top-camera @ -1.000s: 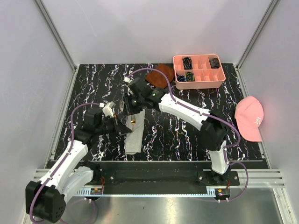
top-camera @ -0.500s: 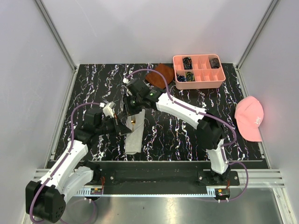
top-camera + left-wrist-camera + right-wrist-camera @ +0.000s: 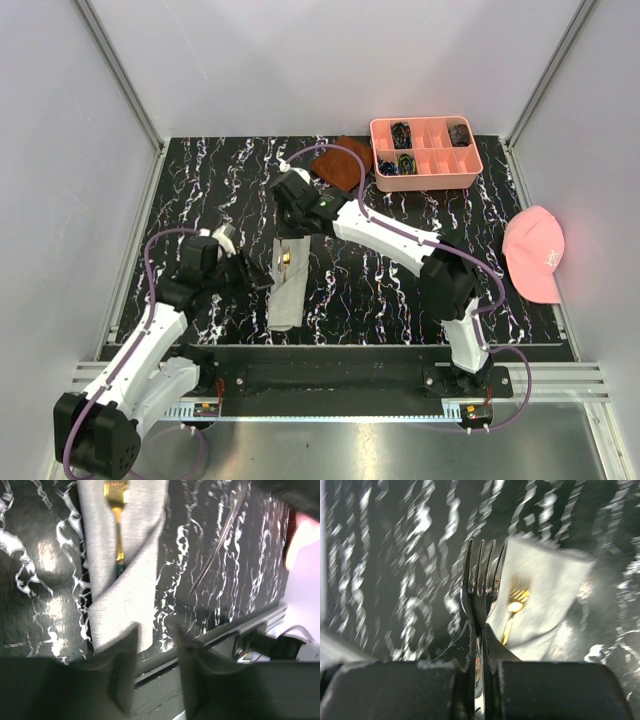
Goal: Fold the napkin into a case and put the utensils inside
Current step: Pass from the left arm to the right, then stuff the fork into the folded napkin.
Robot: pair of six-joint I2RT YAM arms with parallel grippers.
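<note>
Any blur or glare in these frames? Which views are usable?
Right wrist: table and napkin smeared by streaky blur, only the fork fairly sharp. Left wrist: strong glare on the table at left, own fingers dark and soft. Top external: sharp, evenly lit.

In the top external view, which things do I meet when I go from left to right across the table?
left claw → grey napkin → brown cloth → pink tray → pink cap. I leave out the right claw with the fork, because it overlaps the napkin.
</note>
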